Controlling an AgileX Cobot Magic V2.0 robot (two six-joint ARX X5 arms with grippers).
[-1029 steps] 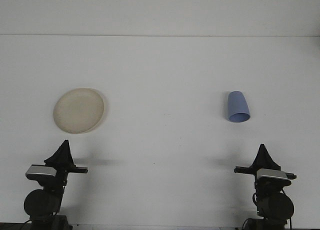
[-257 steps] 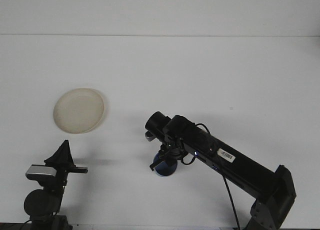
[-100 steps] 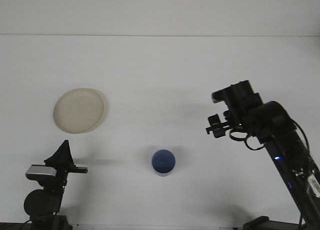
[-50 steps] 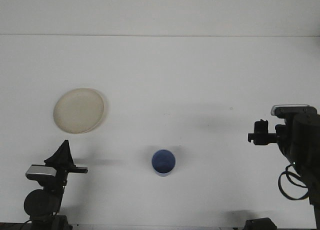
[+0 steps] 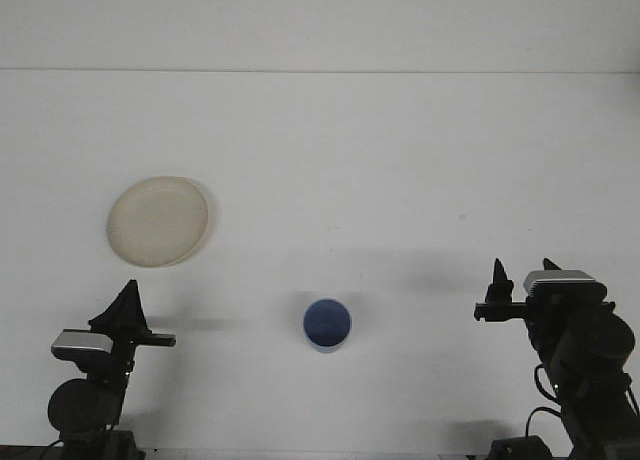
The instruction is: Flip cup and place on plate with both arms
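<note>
A blue cup (image 5: 327,325) stands upright on the white table, mouth up, near the front centre. A cream plate (image 5: 159,220) lies flat to the left, well apart from the cup. My left gripper (image 5: 130,290) rests at the front left, below the plate, its fingers together in a single point and holding nothing. My right gripper (image 5: 522,276) is raised at the front right, to the right of the cup. Its two fingertips stand apart and nothing is between them.
The white table (image 5: 330,160) runs back to a pale wall. Both arm bases sit at the front edge, the left one (image 5: 85,405) and the right one (image 5: 590,380).
The right arm has pulled back from the middle of the table and risen at the front right. The cup stays upright where it was set. The left arm has not moved.
</note>
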